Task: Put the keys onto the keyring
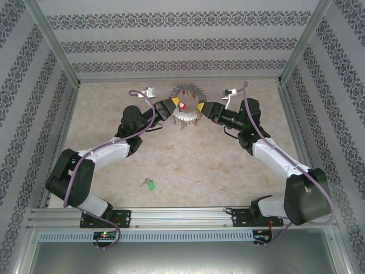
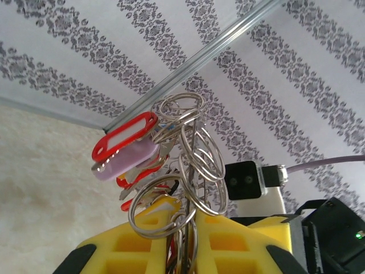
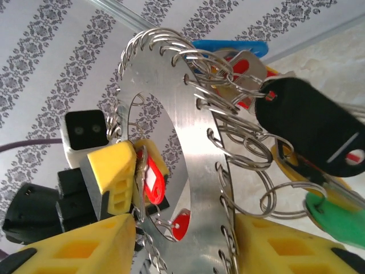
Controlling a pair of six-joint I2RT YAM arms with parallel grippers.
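The keyring (image 1: pixel 185 94), a flat grey metal ring fringed with wire loops and tagged keys, hangs above the table's far middle between both grippers. My left gripper (image 1: pixel 173 106) is shut on its left rim; in the left wrist view its yellow pads (image 2: pixel 137 240) pinch the wire loops (image 2: pixel 197 160). A red-tagged key (image 3: pixel 153 180) sits right at the left gripper's fingers (image 3: pixel 111 177). My right gripper (image 3: pixel 185 240) stands open, one finger on each side of the keyring's band (image 3: pixel 188 131). A green-tagged key (image 1: pixel 149 184) lies alone on the table near the front.
Metal cage posts (image 1: pixel 57 51) and patterned walls close in the table on three sides. A slotted rail (image 1: pixel 182 214) carries both arm bases at the front edge. Black (image 3: pixel 311 125), green (image 3: pixel 336 222) and blue (image 3: pixel 228 47) tags dangle from the keyring's right side.
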